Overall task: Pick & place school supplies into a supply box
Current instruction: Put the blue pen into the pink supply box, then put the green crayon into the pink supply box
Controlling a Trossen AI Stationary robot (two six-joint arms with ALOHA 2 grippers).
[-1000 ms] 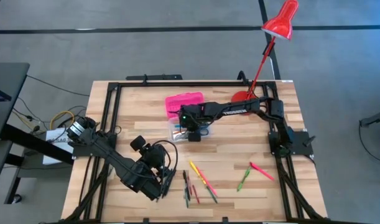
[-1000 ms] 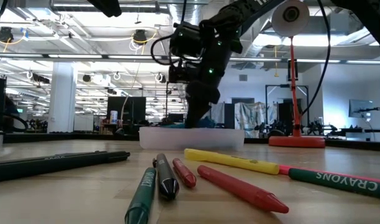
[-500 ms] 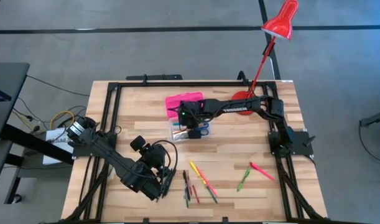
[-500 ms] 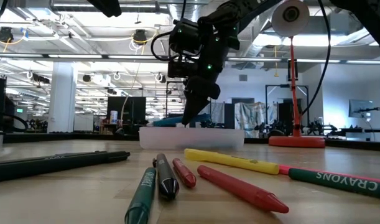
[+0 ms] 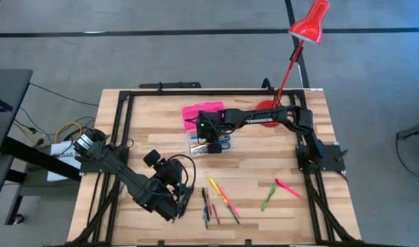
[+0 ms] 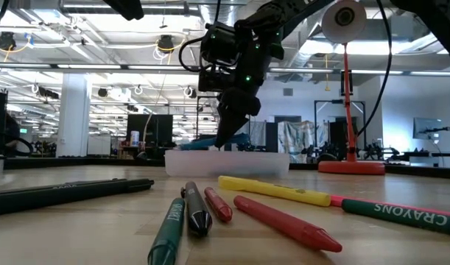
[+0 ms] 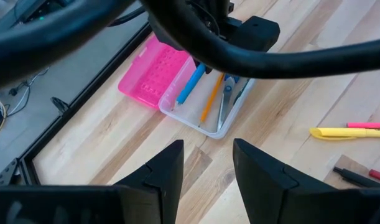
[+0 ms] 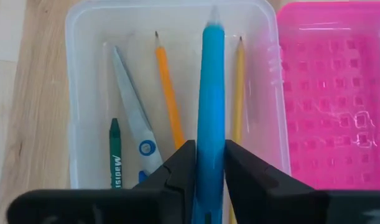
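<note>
Right gripper (image 8: 205,163) over box (image 8: 78,37), fingers flanking blue pen (image 8: 211,93) lengthwise for drop; grip uncertain. Left gripper (image 7: 207,163) open, parked near loose crayons (image 5: 223,195).

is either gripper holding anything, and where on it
The right gripper has the blue pen between its fingers near one end, over the box; left gripper holds nothing.

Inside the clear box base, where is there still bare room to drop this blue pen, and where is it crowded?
Right gripper holds the blue pen over the supply box. Bare floor lies between scissors and the near wall above the green crayon. Crowded: orange pencil to yellow pencil, beside the pink lid.
</note>
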